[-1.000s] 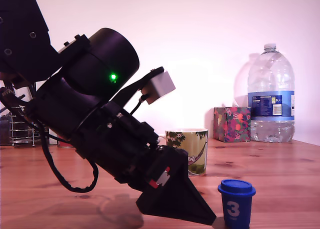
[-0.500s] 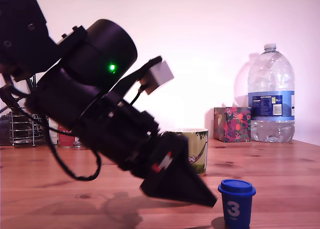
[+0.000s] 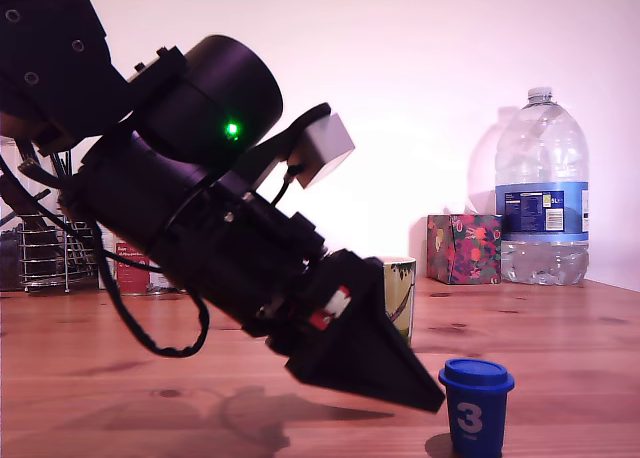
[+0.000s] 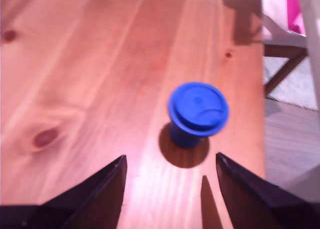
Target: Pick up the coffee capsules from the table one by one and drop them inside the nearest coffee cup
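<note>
Pine table (image 3: 560,328) carries a blue coffee capsule (image 3: 475,406) near the front, the coffee cup (image 3: 398,296) farther back. Above the wood, the gripper (image 4: 170,171) hovers with jaws spread and empty, the capsule just ahead.

exterior: low, table-level, side-on; wrist: looks down – both share capsule (image 3: 476,405) (image 4: 197,113)

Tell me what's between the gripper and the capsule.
Nothing: the wrist view shows only bare table between the open gripper and the capsule.
</note>
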### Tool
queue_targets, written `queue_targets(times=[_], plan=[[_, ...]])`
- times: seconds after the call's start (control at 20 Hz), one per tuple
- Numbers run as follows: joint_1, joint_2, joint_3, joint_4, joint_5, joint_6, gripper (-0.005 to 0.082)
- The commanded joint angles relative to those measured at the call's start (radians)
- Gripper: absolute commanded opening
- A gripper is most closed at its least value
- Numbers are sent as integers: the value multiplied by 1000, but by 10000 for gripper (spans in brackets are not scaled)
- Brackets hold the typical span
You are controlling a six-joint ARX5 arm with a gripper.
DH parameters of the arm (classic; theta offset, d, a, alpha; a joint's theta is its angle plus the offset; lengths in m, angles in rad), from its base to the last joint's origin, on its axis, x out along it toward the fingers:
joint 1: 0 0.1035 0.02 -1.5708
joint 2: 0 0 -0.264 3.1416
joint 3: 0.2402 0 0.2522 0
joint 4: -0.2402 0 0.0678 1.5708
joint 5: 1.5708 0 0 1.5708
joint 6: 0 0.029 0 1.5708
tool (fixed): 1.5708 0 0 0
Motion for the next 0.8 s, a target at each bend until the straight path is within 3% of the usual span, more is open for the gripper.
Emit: queue_targets(times=[0.0,0.45,0.75], plan=[[1,-11,-39,28,22,4,501],[-31,-17,-120,244,13,-49,501],[-54,-7,-111,269,-19,-52,501]])
